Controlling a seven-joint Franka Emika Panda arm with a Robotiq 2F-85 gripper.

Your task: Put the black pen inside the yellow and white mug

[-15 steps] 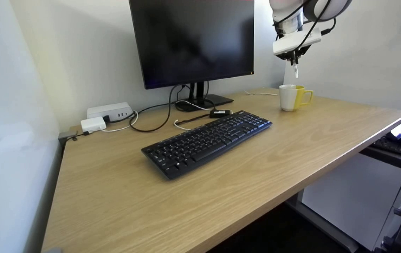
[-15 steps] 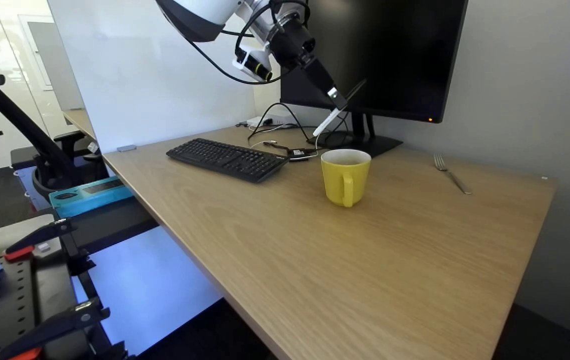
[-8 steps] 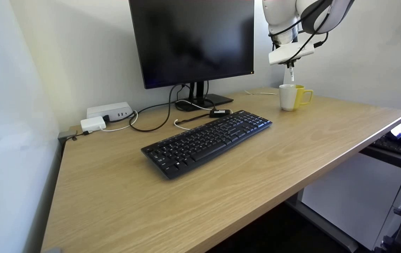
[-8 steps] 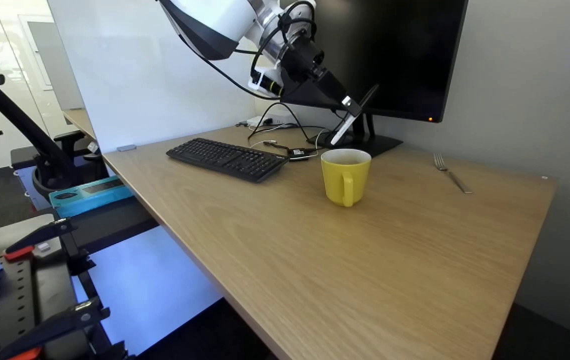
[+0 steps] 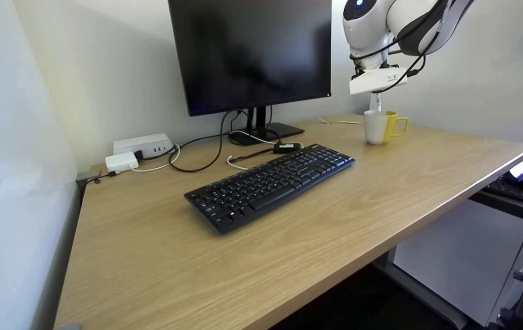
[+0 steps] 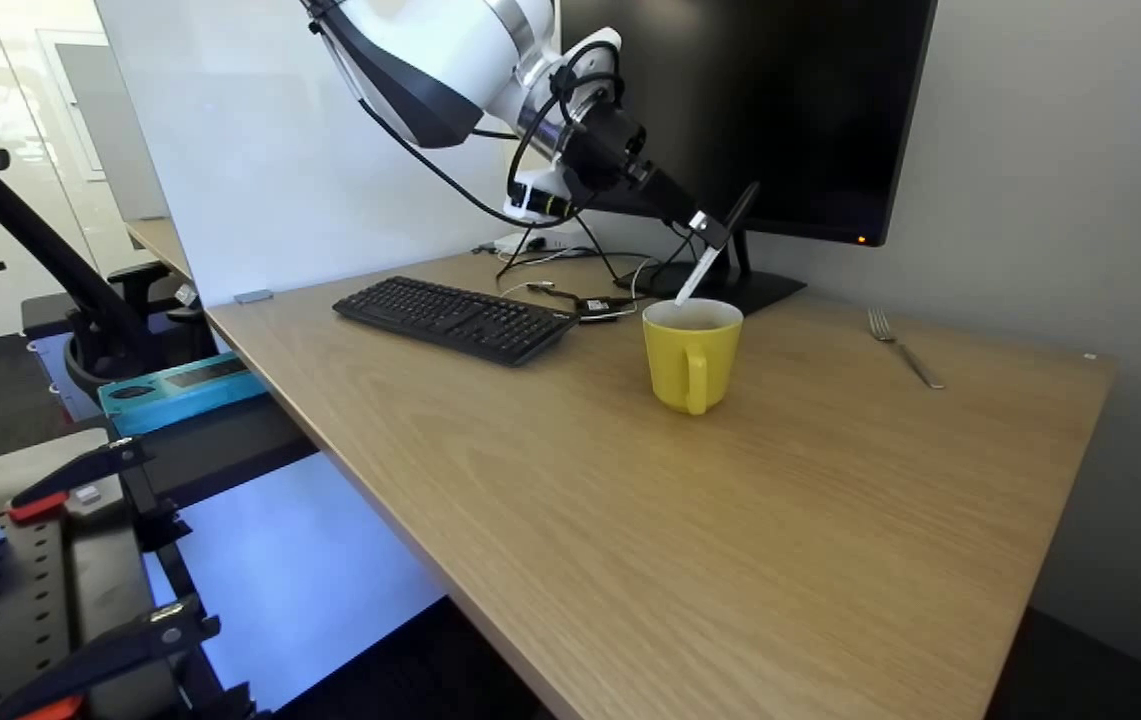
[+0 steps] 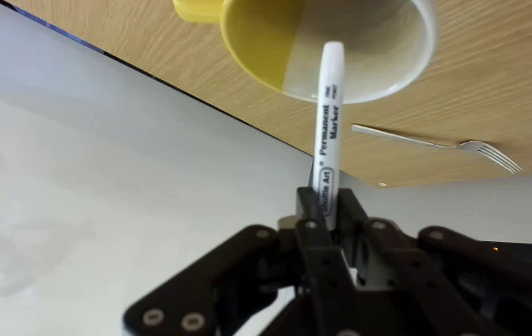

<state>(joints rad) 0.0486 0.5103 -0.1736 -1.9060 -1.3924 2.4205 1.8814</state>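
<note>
The pen is a marker with a white body [image 7: 328, 116] and a black end [image 6: 745, 203]. My gripper [image 7: 325, 200] is shut on it, and the white end points down, tilted in an exterior view [image 6: 697, 274]. The yellow and white mug [image 5: 375, 130] stands upright on the desk, its yellow side and handle facing the camera in an exterior view [image 6: 675, 365]. The pen's lower tip is at the mug's mouth, near the rim; how far below the rim cannot be told. In the wrist view the tip overlaps the mug's opening [image 7: 266, 44]. In an exterior view the camera housing hides the fingers.
A monitor [image 5: 252, 55] stands behind, close to the arm. A black keyboard [image 5: 270, 188] lies beside the mug. A fork [image 6: 902, 348] lies on the desk [image 6: 730, 540] past the mug. Cables and white boxes [image 5: 144, 145] sit along the wall.
My gripper has moved down with the pen, and in an exterior view also to the right at first. The pen tip has come from above the mug to its mouth. The mug has not moved.
</note>
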